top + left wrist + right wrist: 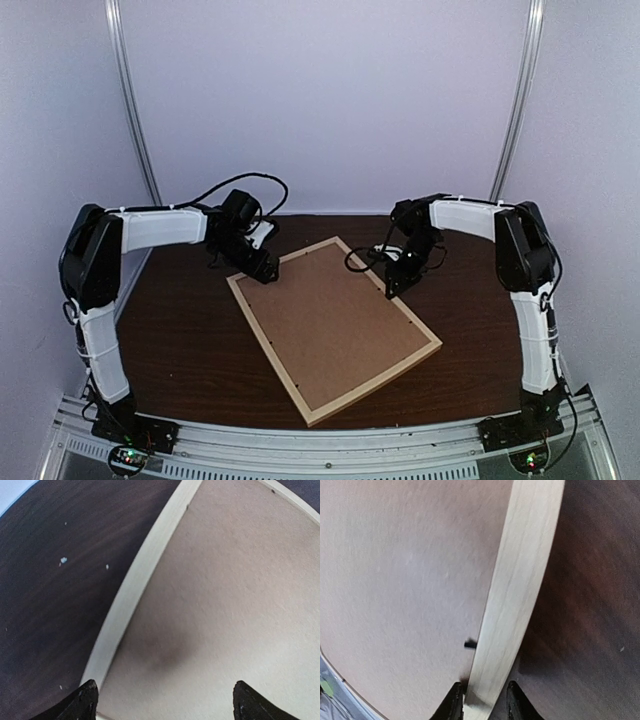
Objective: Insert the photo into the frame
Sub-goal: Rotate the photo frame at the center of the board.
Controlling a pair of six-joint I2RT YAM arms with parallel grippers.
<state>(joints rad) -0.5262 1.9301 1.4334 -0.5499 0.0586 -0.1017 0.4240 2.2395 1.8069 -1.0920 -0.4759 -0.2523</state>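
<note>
On the dark brown wooden table (180, 330), the large rectangular frame of thin light natural wood rails (272, 349) lies flat and back side up, turned diagonally, one corner toward the near edge. Plain brown backing board (335, 325) fills the opening inside the rails.

Left gripper (262, 268): at the frame's far-left corner. Left wrist view shows its two black fingertips (85, 702) spread wide apart, one over the table just outside the rail, the other over the backing board. Nothing is between them but the rail and board below. Whether the tips touch the surface cannot be told.

Right gripper (398, 280): at the far-right rail, part-way along it. Right wrist view shows the fingers (452, 702) astride the rail, one on the board side, one on the table side, opening around the wood. Small black tab (470, 643) juts from the inner edge of the rail over the board, just ahead of the fingers. Shadow lies on the table beside the rail's outer edge. Whether the rail is lifted is unclear.
</note>
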